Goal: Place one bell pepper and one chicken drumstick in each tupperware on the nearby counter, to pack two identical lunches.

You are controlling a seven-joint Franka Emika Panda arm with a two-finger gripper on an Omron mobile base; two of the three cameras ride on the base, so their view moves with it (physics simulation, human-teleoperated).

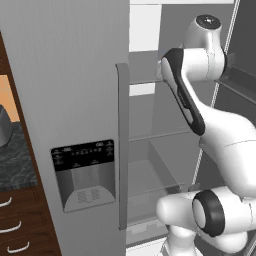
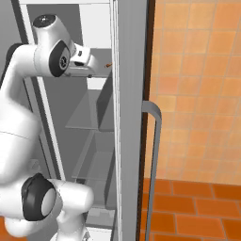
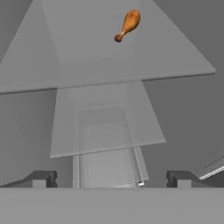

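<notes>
With your gripper (image 3: 111, 179) spread wide and holding nothing, reach toward the chicken drumstick (image 3: 127, 24) lying far back on the upper fridge shelf (image 3: 109, 57), apparently alone there, and line the fingers across its meaty end before closing.

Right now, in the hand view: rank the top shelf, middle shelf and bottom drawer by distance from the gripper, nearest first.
From the open gripper:
1. Top shelf: the widest pane, across the upper part of the view, with the drumstick toward its back.
2. Middle shelf: a smaller pane, lower down in the fridge.
3. Bottom drawer: the smallest, deepest down, low centre of the view.
</notes>
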